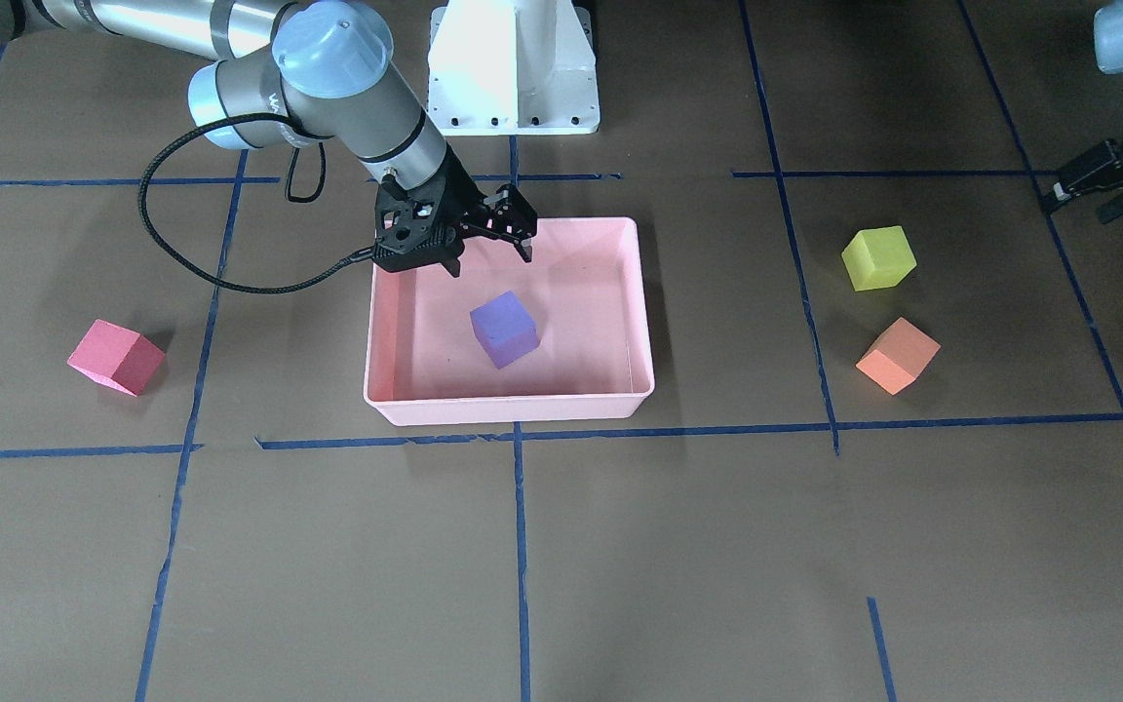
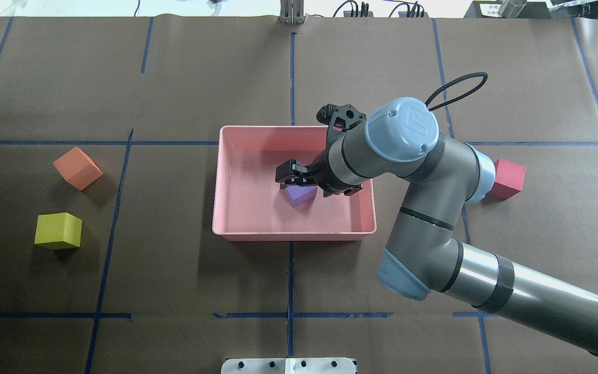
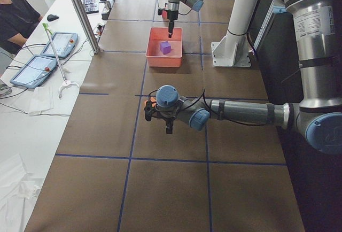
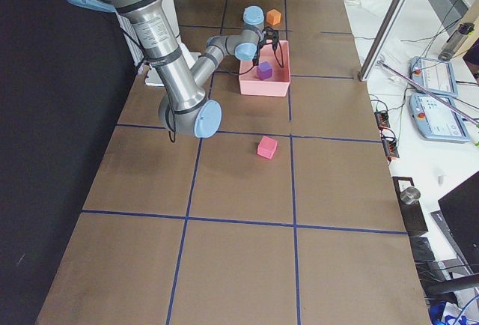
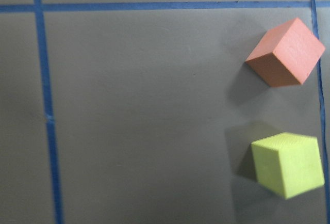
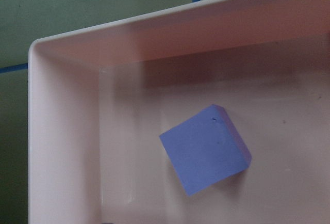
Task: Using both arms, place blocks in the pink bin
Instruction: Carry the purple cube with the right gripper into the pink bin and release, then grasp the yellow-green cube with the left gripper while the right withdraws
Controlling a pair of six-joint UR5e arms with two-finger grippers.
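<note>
Pale pink shallow rectangular plastic bin [image 1: 513, 409] sits in the middle of the brown paper-covered counter [image 1: 620, 565], its long sides parallel to the robot-side edge. Blue tape lines [image 1: 521, 546] grid the paper.

Small purple matte foam cube [image 1: 503, 329] lies on the bin floor, near the centre, turned out of square with the walls and touching none of them.

Right arm's black two-finger gripper [image 1: 489, 258] hangs above the bin interior, over the purple cube. Jaws are spread and nothing is between them. The right wrist view looks straight down on the cube; no contact is seen. A black cable [image 1: 181, 234] loops from the wrist.

Small red foam cube [image 1: 118, 358] is on the paper outside the bin, toward the counter end on the robot's right, well apart from the bin.

Small yellow-green foam cube [image 1: 878, 258] and small orange foam cube [image 1: 898, 356] are toward the counter end on the robot's left. They lie near each other but not touching, with the orange one closer to the operators' edge.

Left arm's black two-finger gripper [image 1: 1083, 202] is above the counter, beyond these two cubes toward the left end, touching neither. Its jaws stand apart and are empty — the left wrist view shows both cubes at its right side.

White pedestal base [image 1: 515, 68] stands at the robot-side edge, behind the bin.
</note>
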